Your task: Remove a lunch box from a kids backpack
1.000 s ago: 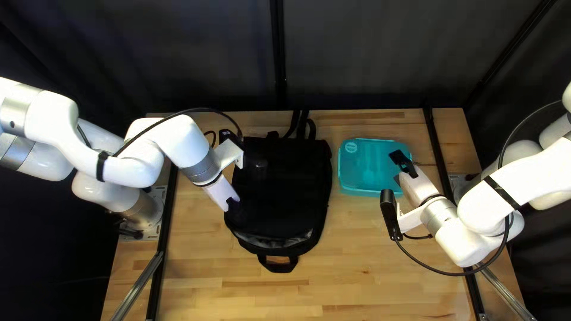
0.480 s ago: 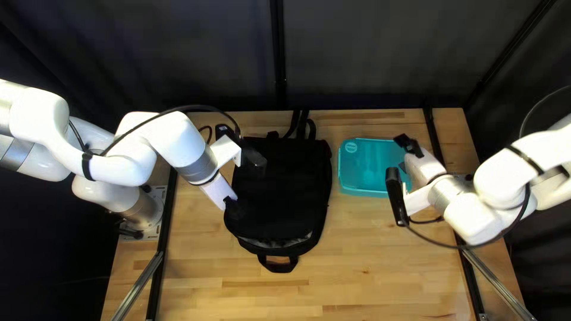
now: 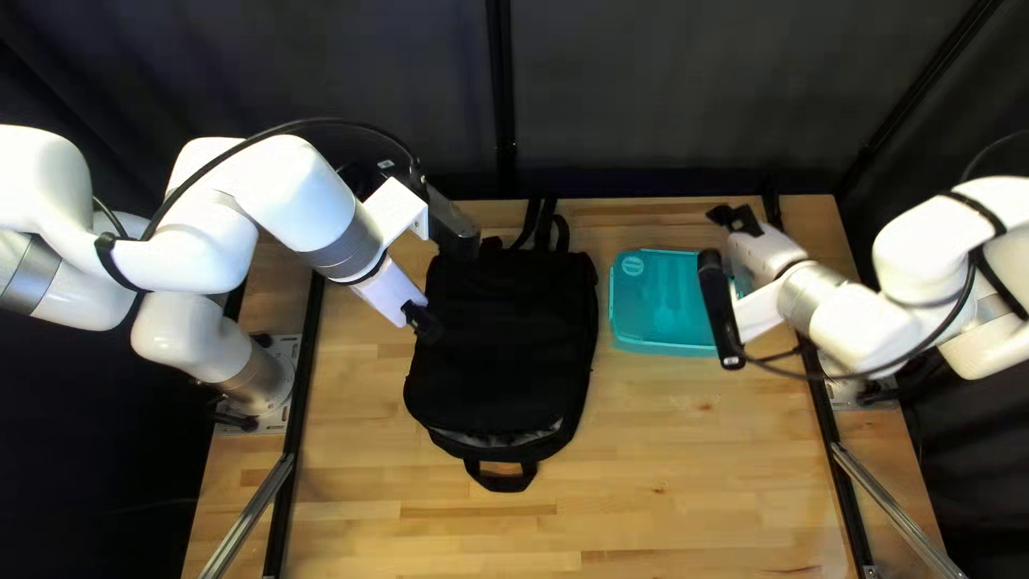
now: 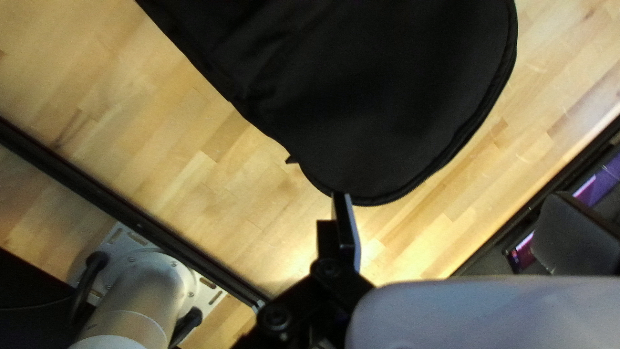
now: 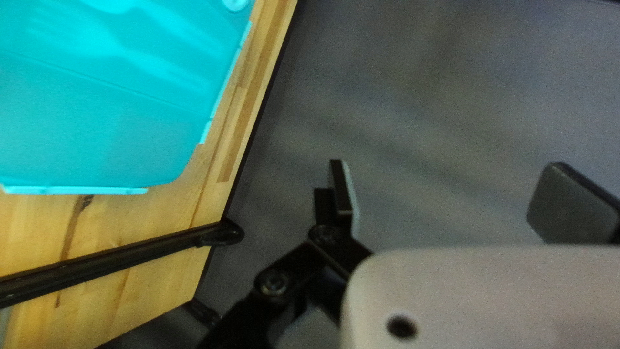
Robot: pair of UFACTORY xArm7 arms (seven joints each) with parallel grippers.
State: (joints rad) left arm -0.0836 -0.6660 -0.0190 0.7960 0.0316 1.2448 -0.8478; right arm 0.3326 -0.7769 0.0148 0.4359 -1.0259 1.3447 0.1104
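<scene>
Lying beside the black backpack (image 3: pixel 504 354): 1 teal lunch box (image 3: pixel 658 306)

Ahead of the right gripper (image 3: pixel 720 216) hangs a dark grey curtain (image 5: pixel 420 84), faintly creased. Beside that gripper lies the pale wooden worktop (image 3: pixel 643 483), crossed by a black rail (image 5: pixel 116 257). Near the left gripper (image 3: pixel 428 324), the wood catches bright light; past its edge shows a purple glow (image 4: pixel 606 176).
</scene>
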